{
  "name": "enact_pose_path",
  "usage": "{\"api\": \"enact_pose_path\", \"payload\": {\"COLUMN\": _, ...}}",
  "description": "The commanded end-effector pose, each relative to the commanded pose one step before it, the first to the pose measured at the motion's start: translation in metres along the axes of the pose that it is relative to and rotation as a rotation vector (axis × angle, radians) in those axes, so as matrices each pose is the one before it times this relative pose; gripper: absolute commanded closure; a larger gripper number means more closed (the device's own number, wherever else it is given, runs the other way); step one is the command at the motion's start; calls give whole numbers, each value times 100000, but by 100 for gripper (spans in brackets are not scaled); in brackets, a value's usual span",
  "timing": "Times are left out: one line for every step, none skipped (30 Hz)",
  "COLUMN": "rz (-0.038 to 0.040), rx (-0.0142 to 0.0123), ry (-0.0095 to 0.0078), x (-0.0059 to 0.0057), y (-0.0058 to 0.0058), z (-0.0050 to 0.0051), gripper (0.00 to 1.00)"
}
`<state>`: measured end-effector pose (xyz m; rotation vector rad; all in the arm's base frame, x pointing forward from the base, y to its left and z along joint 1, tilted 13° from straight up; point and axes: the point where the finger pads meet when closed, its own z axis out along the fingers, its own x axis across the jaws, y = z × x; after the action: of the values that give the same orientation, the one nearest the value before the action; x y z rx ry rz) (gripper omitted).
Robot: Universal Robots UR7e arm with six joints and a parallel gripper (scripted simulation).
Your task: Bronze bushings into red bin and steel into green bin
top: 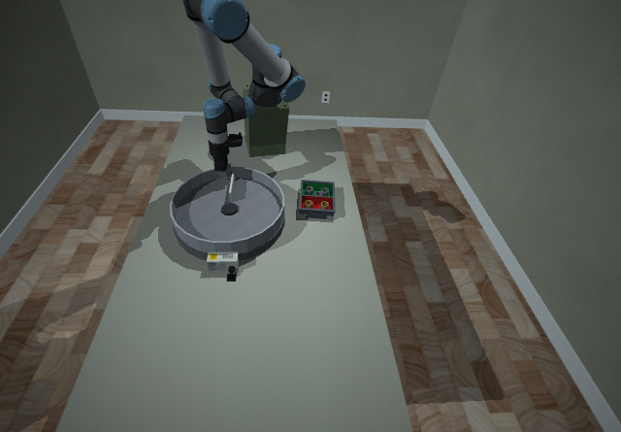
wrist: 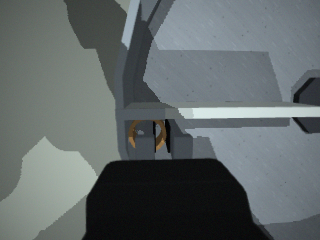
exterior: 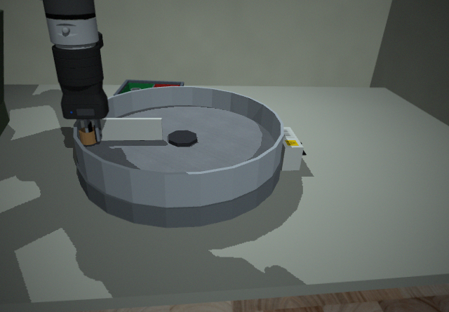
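Observation:
My gripper (exterior: 92, 134) (wrist: 160, 128) is shut on the wall of a bronze bushing (exterior: 86, 137) (wrist: 132, 136), one finger inside its hole and one outside. The bushing is upright, low at the turntable's rim beside the white fence; I cannot tell whether it touches the surface. No other bushing shows on the turntable (top: 200, 221) (exterior: 217, 123) (wrist: 240, 30). The red bin (top: 316, 200) (exterior: 166, 85) holds two bronze bushings (top: 309, 203) (top: 324, 205). The green bin (top: 316, 184) (exterior: 143, 85) holds at least two steel bushings (top: 309, 190) (top: 324, 191).
The white fence (top: 231, 184) (exterior: 132, 129) (wrist: 240, 111) runs from the rim toward the dark hub (top: 229, 209) (exterior: 182, 137) (wrist: 311, 105). A raised grey wall (top: 228, 247) (exterior: 181, 188) rings the turntable. A white box (top: 222, 261) (exterior: 292, 156) stands against its outside.

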<state>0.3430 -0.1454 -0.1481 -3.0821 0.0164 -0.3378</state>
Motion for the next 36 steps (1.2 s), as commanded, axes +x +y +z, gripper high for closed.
{"api": "enact_pose_path", "payload": {"rz": -12, "rx": -80, "ry": 65, "x": 24, "y": 26, "z": -211, "gripper": 100}}
{"api": "enact_pose_path", "payload": {"rz": 0, "rx": 0, "ry": 0, "x": 0, "y": 0, "z": 0, "gripper": 100}}
{"api": "enact_pose_path", "payload": {"rz": 0, "rx": 1, "ry": -1, "x": 0, "y": 0, "z": -62, "gripper": 100}}
{"api": "enact_pose_path", "payload": {"rz": 0, "rx": 0, "ry": 0, "x": 0, "y": 0, "z": 0, "gripper": 100}}
{"api": "enact_pose_path", "payload": {"rz": 0, "rx": 0, "ry": 0, "x": 0, "y": 0, "z": 0, "gripper": 100}}
{"api": "enact_pose_path", "payload": {"rz": 0, "rx": 0, "ry": 0, "x": 0, "y": 0, "z": 0, "gripper": 100}}
{"api": "enact_pose_path", "payload": {"rz": 0, "rx": 0, "ry": 0, "x": 0, "y": 0, "z": 0, "gripper": 100}}
{"api": "enact_pose_path", "payload": {"rz": 0, "rx": 0, "ry": 0, "x": 0, "y": 0, "z": 0, "gripper": 100}}
{"api": "enact_pose_path", "payload": {"rz": 0, "rx": 0, "ry": 0, "x": 0, "y": 0, "z": 0, "gripper": 100}}
{"api": "enact_pose_path", "payload": {"rz": 0, "rx": -4, "ry": 6, "x": 1, "y": 0, "z": -45, "gripper": 100}}
{"api": "enact_pose_path", "payload": {"rz": 0, "rx": 0, "ry": -1, "x": 0, "y": 0, "z": -62, "gripper": 100}}
{"api": "enact_pose_path", "payload": {"rz": 0, "rx": 0, "ry": -1, "x": 0, "y": 0, "z": -62, "gripper": 100}}
{"api": "enact_pose_path", "payload": {"rz": 0, "rx": 0, "ry": -1, "x": 0, "y": 0, "z": -62, "gripper": 100}}
{"api": "enact_pose_path", "payload": {"rz": 0, "rx": 0, "ry": -1, "x": 0, "y": 0, "z": -62, "gripper": 100}}
{"api": "enact_pose_path", "payload": {"rz": 0, "rx": 0, "ry": 0, "x": 0, "y": 0, "z": 0, "gripper": 100}}
{"api": "enact_pose_path", "payload": {"rz": 0, "rx": 0, "ry": 0, "x": 0, "y": 0, "z": 0, "gripper": 100}}
{"api": "enact_pose_path", "payload": {"rz": 0, "rx": 0, "ry": 0, "x": 0, "y": 0, "z": 0, "gripper": 100}}
{"api": "enact_pose_path", "payload": {"rz": 0, "rx": 0, "ry": 0, "x": 0, "y": 0, "z": 0, "gripper": 100}}
{"api": "enact_pose_path", "payload": {"rz": 0, "rx": 0, "ry": 0, "x": 0, "y": 0, "z": 0, "gripper": 100}}
{"api": "enact_pose_path", "payload": {"rz": 0, "rx": 0, "ry": -1, "x": 0, "y": 0, "z": -62, "gripper": 100}}
{"api": "enact_pose_path", "payload": {"rz": 0, "rx": 0, "ry": -1, "x": 0, "y": 0, "z": -62, "gripper": 100}}
{"api": "enact_pose_path", "payload": {"rz": 0, "rx": 0, "ry": -1, "x": 0, "y": 0, "z": -62, "gripper": 100}}
{"api": "enact_pose_path", "payload": {"rz": 0, "rx": 0, "ry": -1, "x": 0, "y": 0, "z": -62, "gripper": 100}}
{"api": "enact_pose_path", "payload": {"rz": 0, "rx": 0, "ry": -1, "x": 0, "y": 0, "z": -62, "gripper": 100}}
{"api": "enact_pose_path", "payload": {"rz": 0, "rx": 0, "ry": 0, "x": 0, "y": 0, "z": 0, "gripper": 100}}
{"api": "enact_pose_path", "payload": {"rz": 0, "rx": 0, "ry": 0, "x": 0, "y": 0, "z": 0, "gripper": 100}}
{"api": "enact_pose_path", "payload": {"rz": 0, "rx": 0, "ry": 0, "x": 0, "y": 0, "z": 0, "gripper": 100}}
{"api": "enact_pose_path", "payload": {"rz": 0, "rx": 0, "ry": 0, "x": 0, "y": 0, "z": 0, "gripper": 100}}
{"api": "enact_pose_path", "payload": {"rz": 0, "rx": 0, "ry": 0, "x": 0, "y": 0, "z": 0, "gripper": 100}}
{"api": "enact_pose_path", "payload": {"rz": 0, "rx": 0, "ry": 0, "x": 0, "y": 0, "z": 0, "gripper": 100}}
{"api": "enact_pose_path", "payload": {"rz": 0, "rx": 0, "ry": 0, "x": 0, "y": 0, "z": 0, "gripper": 100}}
{"api": "enact_pose_path", "payload": {"rz": 0, "rx": -4, "ry": 5, "x": 1, "y": 0, "z": -45, "gripper": 100}}
{"api": "enact_pose_path", "payload": {"rz": 0, "rx": 0, "ry": -1, "x": 0, "y": 0, "z": -62, "gripper": 100}}
{"api": "enact_pose_path", "payload": {"rz": 0, "rx": 0, "ry": -1, "x": 0, "y": 0, "z": -62, "gripper": 100}}
{"api": "enact_pose_path", "payload": {"rz": 0, "rx": 0, "ry": 0, "x": 0, "y": 0, "z": 0, "gripper": 100}}
{"api": "enact_pose_path", "payload": {"rz": 0, "rx": 0, "ry": 0, "x": 0, "y": 0, "z": 0, "gripper": 100}}
